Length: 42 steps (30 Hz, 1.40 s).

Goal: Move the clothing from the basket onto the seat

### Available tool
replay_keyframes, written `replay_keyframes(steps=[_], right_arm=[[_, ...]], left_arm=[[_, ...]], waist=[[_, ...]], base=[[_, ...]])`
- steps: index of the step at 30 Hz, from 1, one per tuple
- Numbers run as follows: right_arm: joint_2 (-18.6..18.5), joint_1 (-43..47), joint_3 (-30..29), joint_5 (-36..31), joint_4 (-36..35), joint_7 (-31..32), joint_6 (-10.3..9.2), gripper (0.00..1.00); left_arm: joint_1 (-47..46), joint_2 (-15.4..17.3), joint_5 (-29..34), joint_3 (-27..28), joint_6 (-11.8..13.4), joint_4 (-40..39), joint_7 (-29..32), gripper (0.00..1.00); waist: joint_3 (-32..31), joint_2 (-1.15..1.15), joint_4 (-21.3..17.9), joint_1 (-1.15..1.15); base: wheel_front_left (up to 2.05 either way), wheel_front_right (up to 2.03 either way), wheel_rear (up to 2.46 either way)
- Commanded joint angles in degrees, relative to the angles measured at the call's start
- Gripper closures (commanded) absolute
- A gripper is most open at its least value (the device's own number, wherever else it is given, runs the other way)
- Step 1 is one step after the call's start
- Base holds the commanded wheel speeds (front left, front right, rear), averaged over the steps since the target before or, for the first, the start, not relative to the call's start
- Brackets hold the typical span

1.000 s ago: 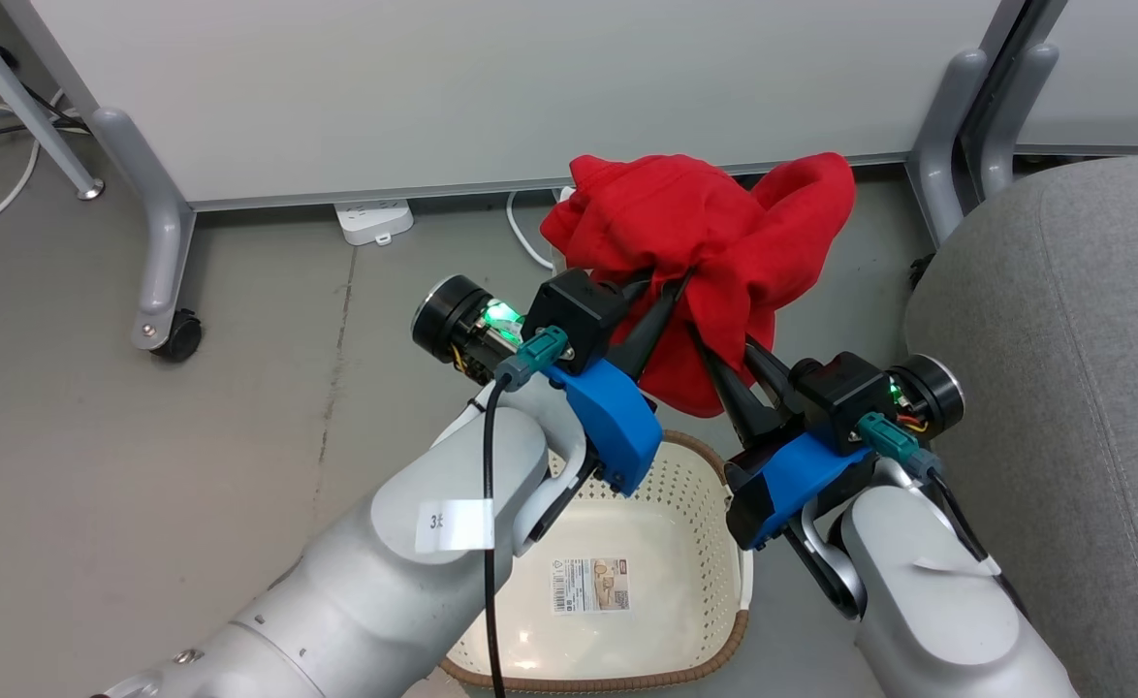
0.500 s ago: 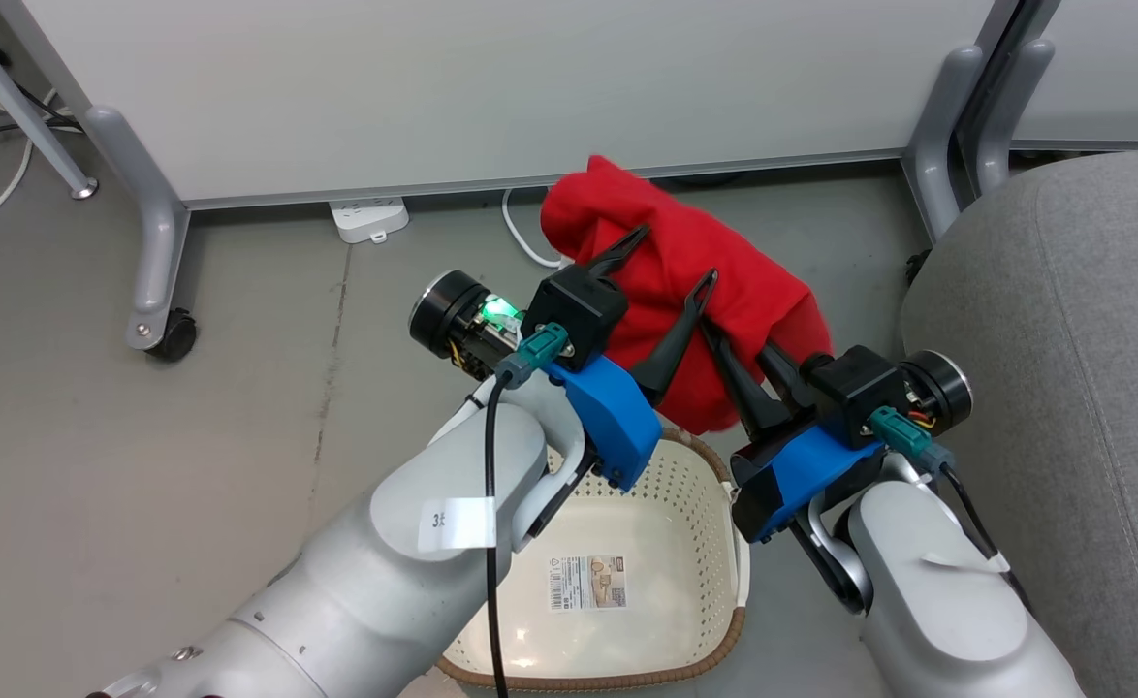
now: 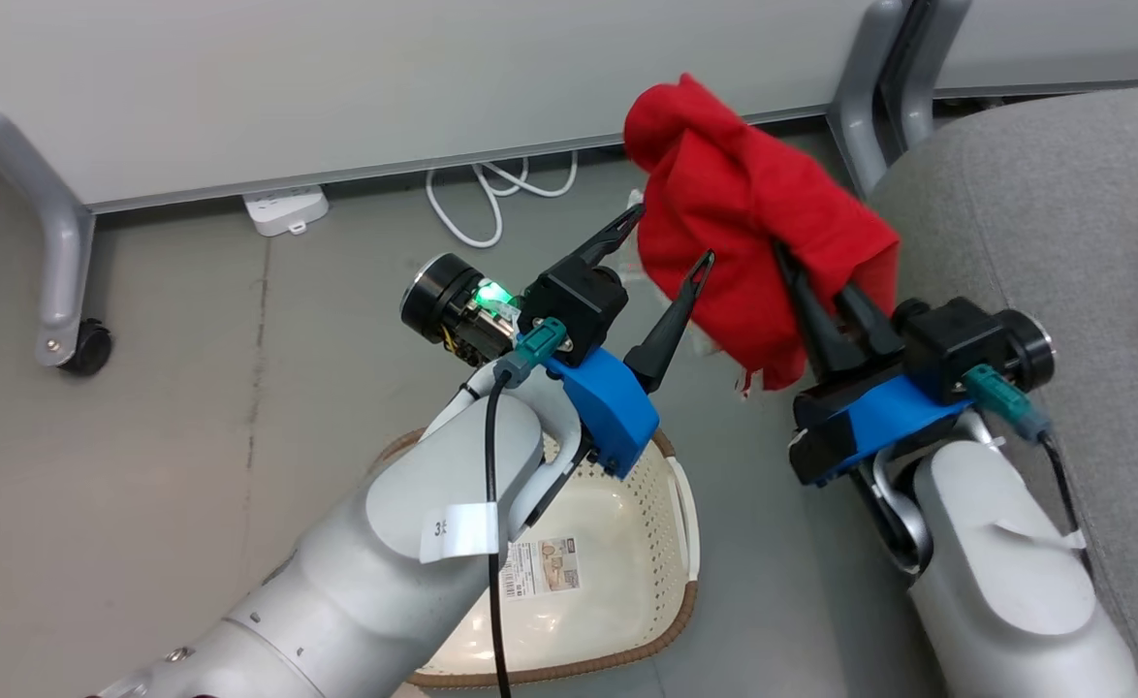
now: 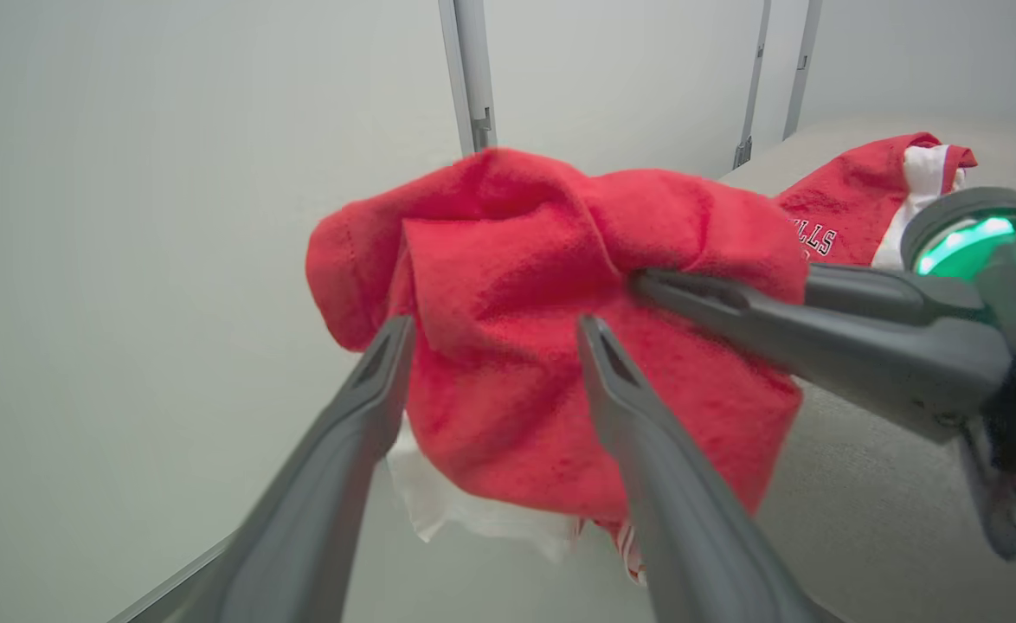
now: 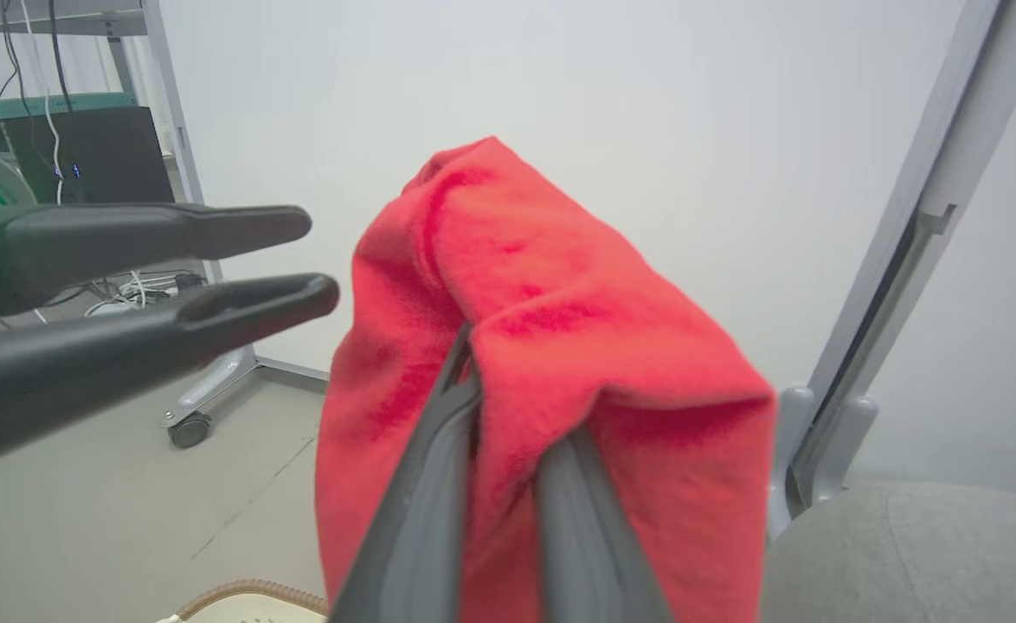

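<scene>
Castor (image 3: pixel 84 349): sitting on the grey floor at far left, under a leg of the pale partition panel (image 3: pixel 336 78).
Power strip (image 3: pixel 285 209): lying at the panel's foot, with a white cable (image 3: pixel 491 199) looping just beside it.
Left gripper (image 3: pixel 674 235): hovering above the floor beyond the basket, fingers spread wide and gripping nothing. The tips are pointing at the red cloth from just beside it; whether they touch it cannot be told.
Basket (image 3: pixel 687 606): standing on the floor beneath the left forearm, its label sticker (image 3: pixel 540 567) showing inside.
Red garment (image 3: pixel 743 194): hanging bunched in the air, well clear of the basket and close by the seat's near edge, draping over the right fingers.
Right gripper (image 3: pixel 816 291): pinching the red garment, fingers pressed close together with cloth folding down around them.
Seat (image 3: pixel 1063 213): taking up the right side.
Red jersey (image 4: pixel 854 216): lying on the seat, white lettering and white trim showing.
</scene>
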Motion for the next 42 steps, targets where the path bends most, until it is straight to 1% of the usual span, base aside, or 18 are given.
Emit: replay_keyframes(steps=[1,8,15,16,27,34,42], right_arm=[[-0.79,-0.65,-1.58,-0.34,-1.45,-0.06,0.01,1.0],[-2.38,0.59,-6.75,-0.74,-6.45,-0.07,0.01,1.0],[-3.82,2.99,-11.18,-1.32,-10.9,-0.07,0.01,1.0],[-3.82,2.99,-11.18,-1.32,-10.9,-0.07,0.01,1.0],[-3.86,8.46,-17.76,-1.2,-14.75,-0.07,0.01,1.0],[-2.8,12.58,-21.47,-0.98,-15.93,-0.06,0.01,1.0],[-1.58,14.87,-22.76,-0.83,-16.12,-0.06,0.01,1.0]], left_arm=[[0.83,0.09,0.89,0.71,-0.18,-0.46,-0.15,0.0],[1.9,0.1,4.34,2.1,-1.0,-2.75,-0.15,0.0],[3.55,0.06,7.33,2.39,-2.32,-3.63,-0.15,0.0],[3.55,0.06,7.33,2.39,-2.32,-3.63,-0.15,0.0],[5.64,0.02,9.53,1.38,-4.1,-4.13,-0.15,0.0],[6.22,0.0,9.26,-0.13,-4.59,-4.76,-0.15,0.0],[6.33,0.01,9.29,-1.13,-4.67,-4.3,-0.15,0.0]], waist=[[1.19,0.0,-2.15,0.0],[3.22,0.0,-6.55,0.0],[4.4,0.0,-10.61,0.0],[4.4,0.0,-10.61,0.0],[5.12,0.0,-15.83,0.0],[5.63,0.0,-17.52,0.0],[5.89,0.0,-18.54,0.0]], base=[[0.0,0.0,0.0],[0.0,0.0,0.0],[0.0,0.0,0.0],[0.0,0.0,0.0],[0.0,0.0,0.0],[0.0,0.0,0.0],[0.0,0.0,0.0]])
